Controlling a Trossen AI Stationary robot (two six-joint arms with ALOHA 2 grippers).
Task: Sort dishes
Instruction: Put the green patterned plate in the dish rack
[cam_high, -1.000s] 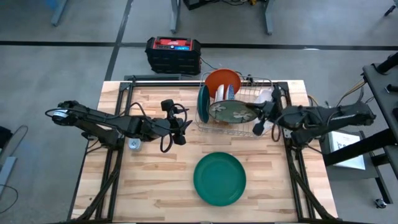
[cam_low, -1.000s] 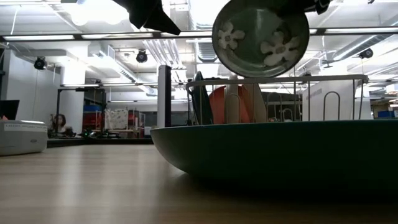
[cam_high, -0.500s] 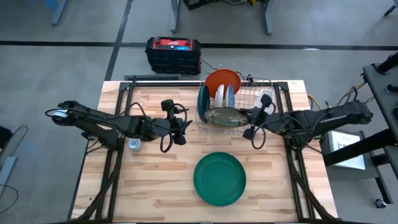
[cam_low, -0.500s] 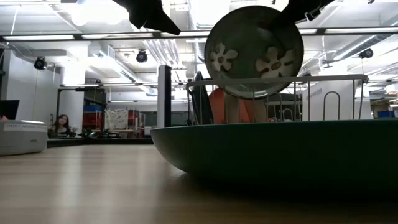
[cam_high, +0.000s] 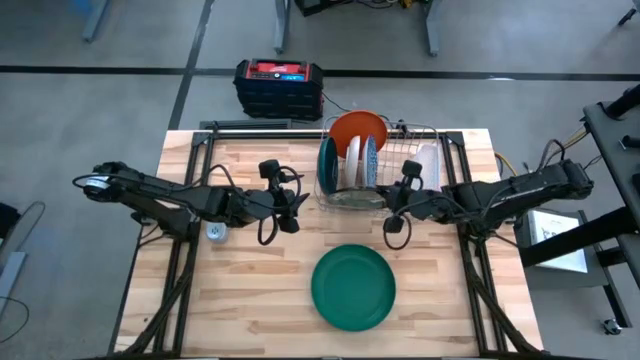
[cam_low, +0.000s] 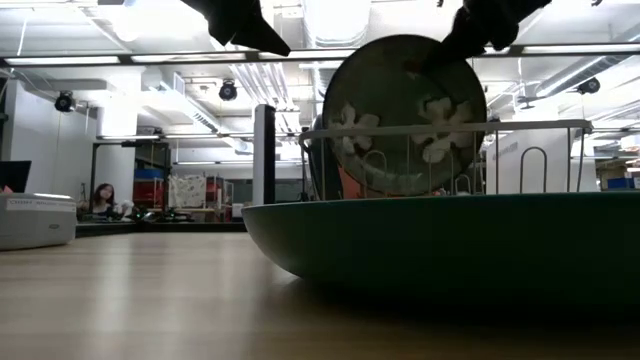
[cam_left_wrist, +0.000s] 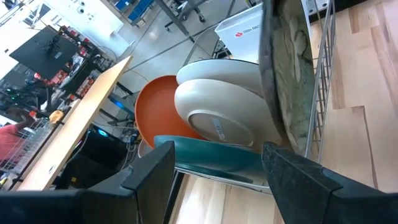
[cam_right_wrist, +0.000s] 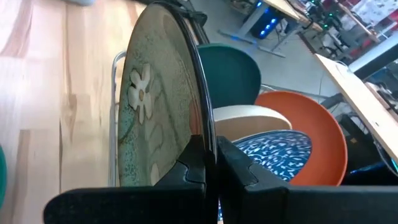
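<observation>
At the wire rack (cam_high: 375, 165), the right gripper (cam_right_wrist: 210, 163) has its jaws pinching the floral plate (cam_right_wrist: 158, 109) upright by its rim; the left gripper (cam_high: 297, 205) hovers beside the rack, jaws spread.

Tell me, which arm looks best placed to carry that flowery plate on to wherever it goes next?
The right one, probably. Its claw is already clamped on the flowery plate's rim at the wire rack's front. The left claw holds nothing, off to the rack's side.
</observation>
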